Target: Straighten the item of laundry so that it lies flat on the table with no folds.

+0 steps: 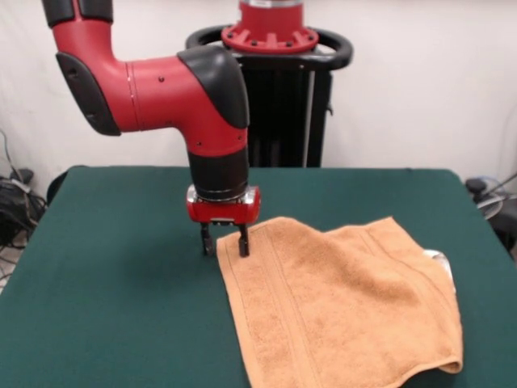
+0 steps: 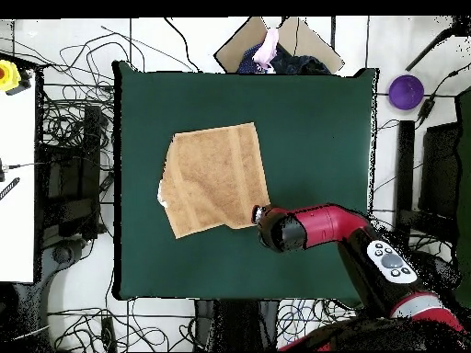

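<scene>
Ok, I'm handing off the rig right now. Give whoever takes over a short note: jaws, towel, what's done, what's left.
Gripper: low at the towel's far-left corner in the front view, jaws apart, one finger on the towel's edge, the other on bare table. Not gripping.
Towel: on the table, right of centre in the front view. Its right side is doubled over, with a white tag peeking out there.
Done: nothing clearly flattened.
Left: open the fold and spread the towel flat.
</scene>
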### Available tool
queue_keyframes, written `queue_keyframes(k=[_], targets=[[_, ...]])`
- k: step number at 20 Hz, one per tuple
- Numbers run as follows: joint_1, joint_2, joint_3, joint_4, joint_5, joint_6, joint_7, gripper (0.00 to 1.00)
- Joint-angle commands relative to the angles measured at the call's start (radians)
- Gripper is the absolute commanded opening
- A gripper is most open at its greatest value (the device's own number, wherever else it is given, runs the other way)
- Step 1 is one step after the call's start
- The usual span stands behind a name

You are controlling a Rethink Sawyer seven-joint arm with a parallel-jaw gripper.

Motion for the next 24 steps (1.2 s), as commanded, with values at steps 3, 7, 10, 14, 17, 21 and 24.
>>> queue_keyframes(k=[3,7,10,14,17,21,24], targets=[[0.023,0.146,-0.031,-0.147,-0.082,-0.031,-0.059,1.00],[0.000,0.162,-0.027,-0.149,-0.084,-0.042,-0.068,1.00],[-0.023,0.152,-0.020,-0.141,-0.075,-0.034,-0.080,1.00],[-0.043,0.146,-0.009,-0.131,-0.069,-0.032,-0.092,1.00],[-0.055,0.144,0.003,-0.135,-0.060,-0.011,-0.112,0.00],[-0.068,0.147,0.020,-0.142,-0.053,0.008,-0.134,0.00],[-0.070,0.148,0.022,-0.144,-0.053,0.012,-0.138,0.00]])
